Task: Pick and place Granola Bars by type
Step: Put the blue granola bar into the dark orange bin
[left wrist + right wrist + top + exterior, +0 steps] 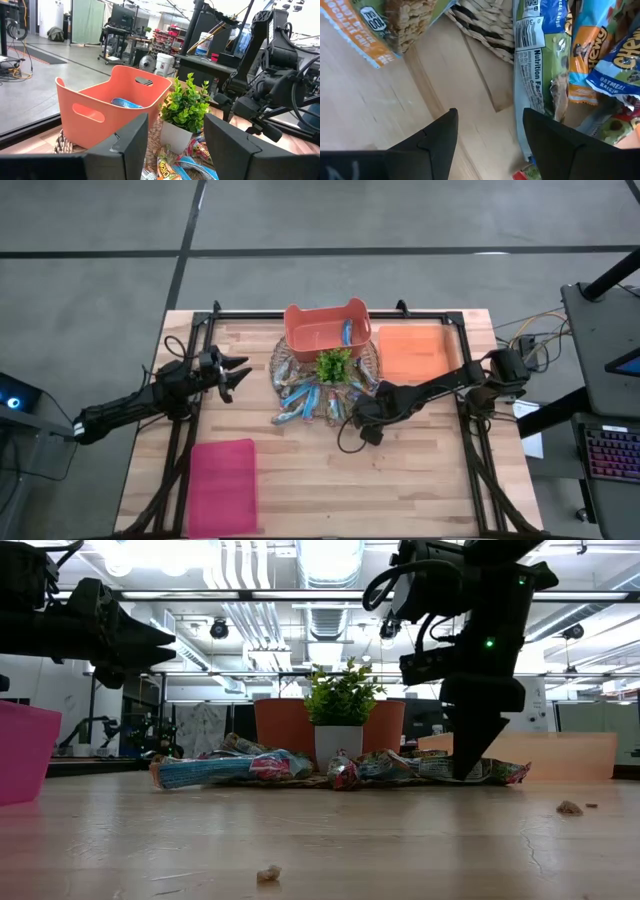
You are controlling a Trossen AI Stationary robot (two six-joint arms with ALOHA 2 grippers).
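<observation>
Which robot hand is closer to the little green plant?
The right gripper. It hangs open just beside the plant, over the granola bars. The left gripper, open too, waits farther off, clear of the pile.

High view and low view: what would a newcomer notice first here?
A heap of granola bars lies mid-table around a small green plant, with a coral bin behind it already holding one blue bar. The right gripper, open, hangs low at the heap's edge; the left gripper waits open, raised, to the side.
</observation>
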